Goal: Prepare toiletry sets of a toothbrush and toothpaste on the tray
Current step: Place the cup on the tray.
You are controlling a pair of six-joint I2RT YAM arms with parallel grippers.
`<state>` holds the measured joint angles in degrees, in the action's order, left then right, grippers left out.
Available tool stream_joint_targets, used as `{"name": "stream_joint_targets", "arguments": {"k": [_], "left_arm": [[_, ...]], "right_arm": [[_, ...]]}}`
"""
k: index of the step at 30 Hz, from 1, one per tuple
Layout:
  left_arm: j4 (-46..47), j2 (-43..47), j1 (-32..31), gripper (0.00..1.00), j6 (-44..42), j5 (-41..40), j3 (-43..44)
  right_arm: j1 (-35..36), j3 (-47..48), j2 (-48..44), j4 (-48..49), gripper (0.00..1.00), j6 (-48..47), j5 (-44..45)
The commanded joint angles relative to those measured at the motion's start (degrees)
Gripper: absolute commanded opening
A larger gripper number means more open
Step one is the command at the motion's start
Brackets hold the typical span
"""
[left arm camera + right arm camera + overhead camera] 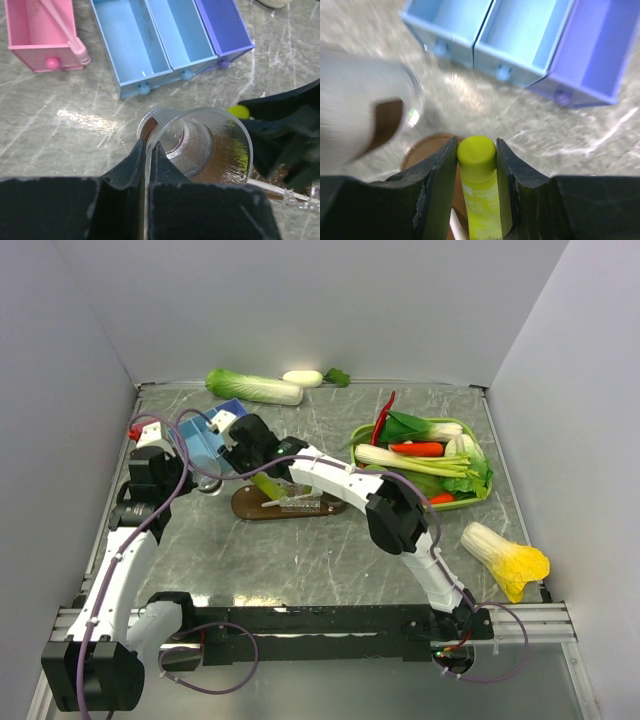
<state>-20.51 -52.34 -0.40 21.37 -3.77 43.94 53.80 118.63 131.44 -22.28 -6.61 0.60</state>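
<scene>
Left to right. The left gripper (148,146) is clenched on the wall of a clear see-through plastic tumbler (210,145), one finger inside the rim and one outside. The tumbler is held tilted above the table, its mouth towards the left wrist camera, at the left end of the tray (250,507), a flat elongated oval board of dark brown wood in the middle of the table. Just behind the tumbler stands the compartment box (155,45), with a pink drawer, light-blue drawers and a purple drawer, all open at the top.

The right gripper (476,146) reaches across the tray from the right and grasps the toothpaste (481,200), a small lime-green tube. Its fingers press both sides just below the cap, and the cap points to the tray's left end. Whether the tube touches the wood cannot be told. A toothbrush (300,503), a thin white plastic stick, lies lengthwise on the tray under this arm.

Well to the right sits a lime-green rectangular basket (482,485) of vegetables. A yellow-and-white cabbage (505,558) lies near the right front corner.
</scene>
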Motion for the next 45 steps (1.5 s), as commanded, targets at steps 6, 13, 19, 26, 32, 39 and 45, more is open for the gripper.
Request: {"name": "stream_joint_targets", "arguments": {"k": [6,13,19,26,32,39,45], "left_arm": [[8.0,0.3,-0.2,0.01,7.6,7.4,-1.4],[9.9,-3.3,-3.0,0.01,9.9,7.9,-1.7],[11.4,-8.1,-7.3,0.01,11.0,6.8,-0.4],[8.5,-10.3,-10.8,0.01,10.6,3.9,2.2],[6.0,-13.1,-13.6,0.01,9.0,-1.1,3.9],[4.3,-13.3,-14.5,0.26,7.8,-4.0,5.4],[3.4,-12.5,-14.6,0.67,5.8,-5.6,7.0]], "right_arm": [[-2.3,-4.3,-13.9,12.3,0.00,6.5,4.8],[-4.8,-14.2,-25.2,17.6,0.00,11.2,6.2],[-5.3,-21.1,-33.2,19.3,0.00,11.8,5.7],[-5.5,-26.3,-38.9,18.0,0.00,11.4,6.5],[-5.4,-29.6,-41.1,17.3,0.00,11.5,6.3],[-5.4,-33.2,-44.7,16.6,0.00,12.8,5.1],[-5.4,-33.6,-47.2,14.3,0.00,13.5,3.8]]}}
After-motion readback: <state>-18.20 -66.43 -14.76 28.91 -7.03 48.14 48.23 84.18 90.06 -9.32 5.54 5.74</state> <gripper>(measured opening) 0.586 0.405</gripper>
